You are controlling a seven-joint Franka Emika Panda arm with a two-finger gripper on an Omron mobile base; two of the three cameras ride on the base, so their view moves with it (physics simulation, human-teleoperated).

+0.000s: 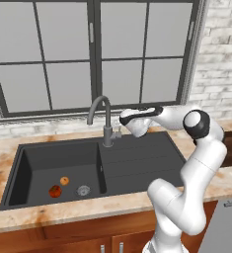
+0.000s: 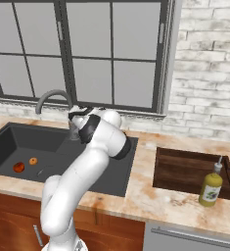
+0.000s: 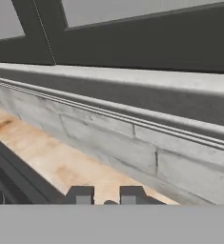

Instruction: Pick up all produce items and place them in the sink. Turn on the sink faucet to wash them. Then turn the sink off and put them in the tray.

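Fingertips point(image 3: 80, 194) poking up dark at the bottom of the hand view, pinched narrow with only a small gap between them; can't make out anything gripped there. Looking along the gripper point(image 3: 106, 196) at a grey window sill point(image 3: 132, 78), pale brick below it, and a strip of tan stone counter point(image 3: 51, 159) running diagonally, with the dark sink point(image 3: 8, 176) edge at lower left.

Left base view: arm folded up from the lower right, elbow high, forearm reaching left and level, hand point(image 1: 132, 121) parked right beside the faucet point(image 1: 103, 118) near its little side lever. Hard to tell if touching. Sink rim point(image 1: 58, 144) dark and matte, basin on the left, ribbed drainboard on the right. Sitting on the basin floor: red tomato point(image 1: 55, 191) and, just beside it, the smaller orange ball point(image 1: 64, 181), both left of the round metal drain point(image 1: 83, 189).

Right base view: same deal from the other side, arm rising from lower left, wrist up against the faucet arch point(image 2: 52, 98). Tomato point(image 2: 18, 167) and orange ball point(image 2: 33, 161) down in the basin. Well off to the right, dark wooden tray point(image 2: 185, 169) on the counter, with a yellow-green bottle point(image 2: 211, 188) at its front right corner. Big grey-framed window point(image 2: 87, 54) behind, whitewashed brick to the right.
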